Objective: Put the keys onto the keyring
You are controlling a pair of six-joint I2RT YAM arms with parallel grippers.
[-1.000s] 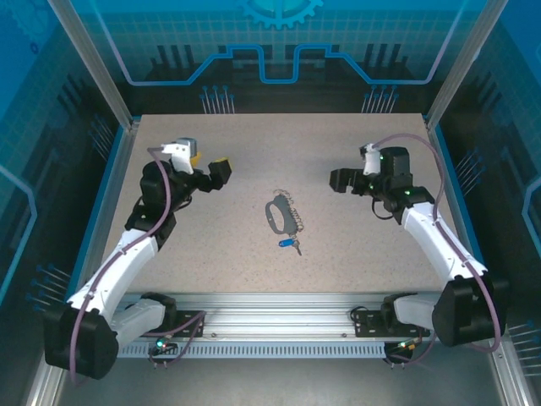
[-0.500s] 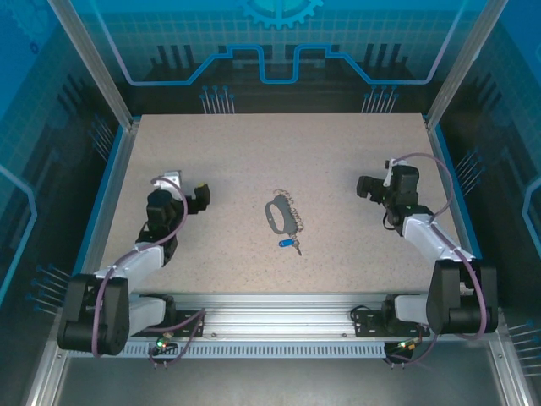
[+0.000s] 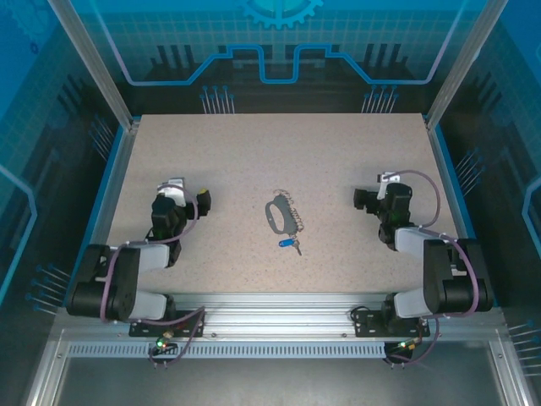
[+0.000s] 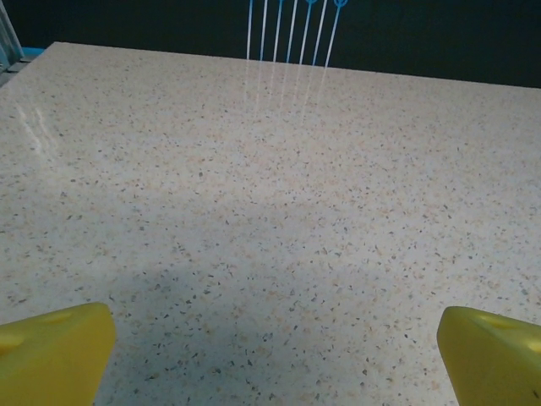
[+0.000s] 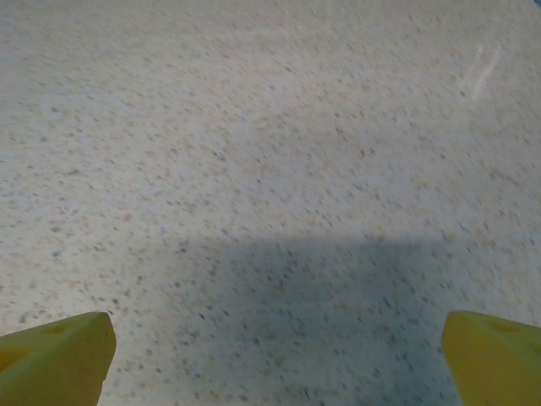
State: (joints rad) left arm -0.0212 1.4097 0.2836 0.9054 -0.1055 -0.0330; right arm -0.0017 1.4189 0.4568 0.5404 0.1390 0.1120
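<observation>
Blue-headed key point(image 3: 287, 244) lies mid-frame on the table point(image 3: 254, 152), just below the dark keyring point(image 3: 277, 215). Left hand point(image 3: 193, 200) at mid-left and right hand point(image 3: 369, 200) at mid-right both stand fingers wide apart, empty.

keyring point(image 3: 281, 213) on the table point(image 3: 270, 152), in the middle; key point(image 3: 288, 244) just in front. left gripper point(image 3: 203, 201) well apart on the left, right gripper point(image 3: 362, 200) on the right.

keyring point(image 3: 277, 216): dark oval loop, flat, mid-table; key point(image 3: 287, 244): blue-headed (just beside its near end)
</observation>
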